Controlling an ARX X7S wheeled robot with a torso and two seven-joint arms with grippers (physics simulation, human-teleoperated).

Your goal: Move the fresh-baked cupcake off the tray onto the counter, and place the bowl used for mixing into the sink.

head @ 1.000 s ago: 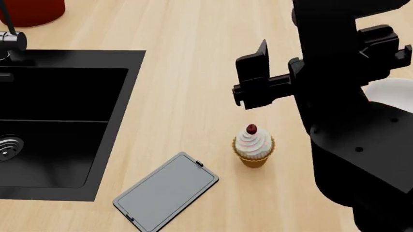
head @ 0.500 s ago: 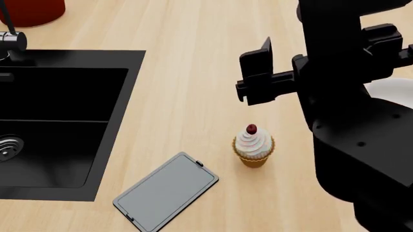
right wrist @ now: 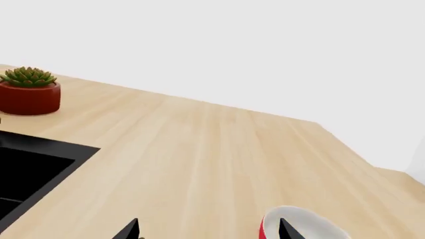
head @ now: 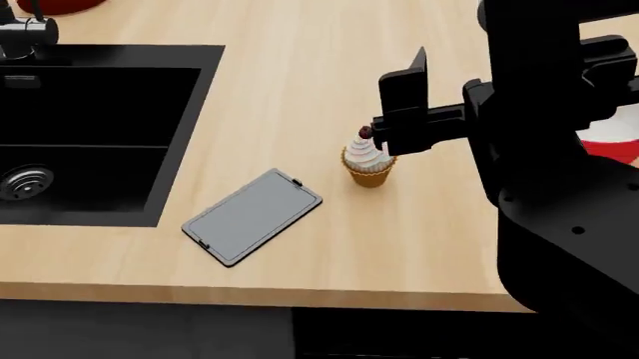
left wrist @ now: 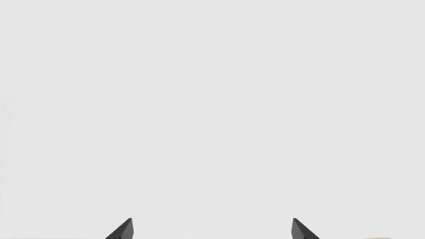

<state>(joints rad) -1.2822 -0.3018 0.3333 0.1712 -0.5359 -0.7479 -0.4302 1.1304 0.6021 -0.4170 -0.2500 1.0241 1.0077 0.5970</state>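
We see the cupcake [head: 369,161] standing on the counter [head: 299,97], just beside the far right corner of the tray [head: 251,216]. It does not touch the tray. The tray lies flat and bare on the counter, near the sink [head: 90,142], a little to the right of the sink's near corner.

The right gripper [head: 402,105] hangs high up, in front of the cupcake and to its right. Its two tips stand wide apart and it holds nothing.

The bowl [right wrist: 299,225] sits on the counter on the far side of the cupcake from the sink.

The left gripper [left wrist: 211,230] also has its tips wide apart, with nothing between them.

A red plant pot [right wrist: 29,92] sits behind the sink.
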